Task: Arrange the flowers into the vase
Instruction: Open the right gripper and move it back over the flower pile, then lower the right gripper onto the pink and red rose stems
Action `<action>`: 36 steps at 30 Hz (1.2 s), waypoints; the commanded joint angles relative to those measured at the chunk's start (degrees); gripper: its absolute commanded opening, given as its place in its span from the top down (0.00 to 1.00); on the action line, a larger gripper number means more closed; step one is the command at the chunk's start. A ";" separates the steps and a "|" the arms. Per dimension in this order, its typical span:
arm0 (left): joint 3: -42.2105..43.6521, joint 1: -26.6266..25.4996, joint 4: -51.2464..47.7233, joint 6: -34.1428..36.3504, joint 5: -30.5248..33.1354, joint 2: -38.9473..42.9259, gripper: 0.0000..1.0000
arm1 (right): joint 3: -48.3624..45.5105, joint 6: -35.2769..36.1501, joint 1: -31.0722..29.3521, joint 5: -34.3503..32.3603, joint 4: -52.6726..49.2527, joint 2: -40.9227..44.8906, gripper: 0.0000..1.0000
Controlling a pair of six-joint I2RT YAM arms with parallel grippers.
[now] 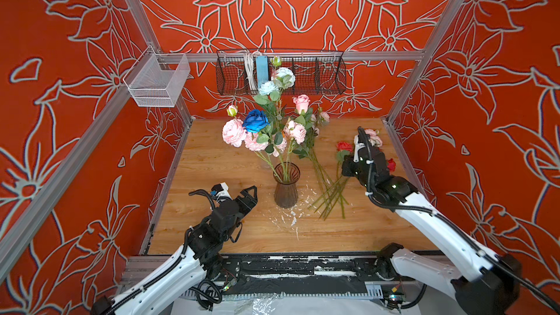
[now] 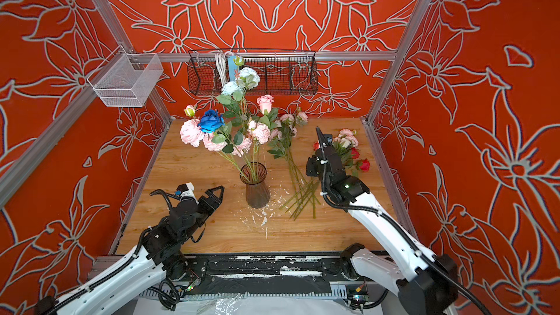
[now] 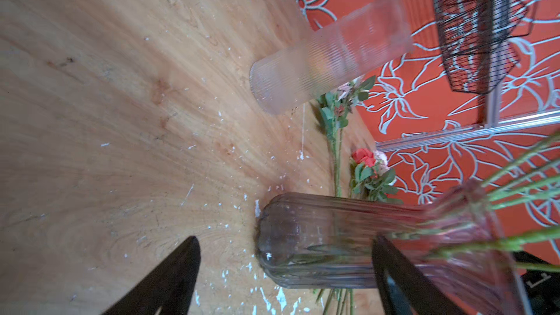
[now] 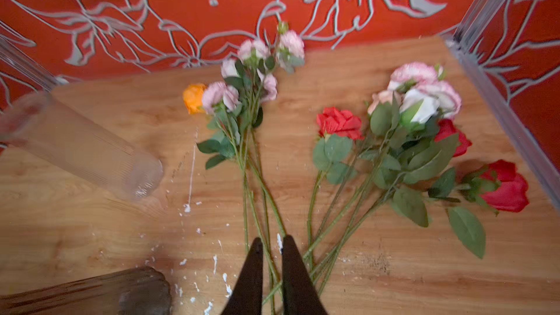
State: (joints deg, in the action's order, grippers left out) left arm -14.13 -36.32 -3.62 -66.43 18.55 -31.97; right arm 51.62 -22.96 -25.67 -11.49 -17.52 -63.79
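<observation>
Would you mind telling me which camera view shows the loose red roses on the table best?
The right wrist view: all three red roses show clearly on the table. In both top views the right arm partly hides them; the left wrist view shows only one small bloom beyond the vase.

Bright even light, soft shadows, top views sharp, wrist views blurred, edges stretched

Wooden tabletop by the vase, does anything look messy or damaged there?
Yes: white flecks lie scattered on the light wooden tabletop in front of the smoky ribbed glass vase, possibly chipped paint.
</observation>
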 commanded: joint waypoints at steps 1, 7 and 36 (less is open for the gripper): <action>-1.08 0.47 4.67 -2.25 -0.69 -4.94 0.12 | 2.37 0.24 1.52 10.10 -0.27 -6.85 0.77; -6.96 0.46 7.58 2.01 -6.33 -16.46 0.11 | 12.90 -1.26 1.67 20.88 -1.57 -28.95 0.78; -8.45 0.46 5.39 3.95 -3.17 -10.78 0.10 | 8.81 -1.82 0.80 20.28 4.07 -32.64 0.76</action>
State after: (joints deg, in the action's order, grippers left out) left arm -24.03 -36.25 3.18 -60.95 11.99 -45.50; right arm 61.71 -25.41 -24.84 9.89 -13.17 -96.29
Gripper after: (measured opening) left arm 0.902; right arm 0.232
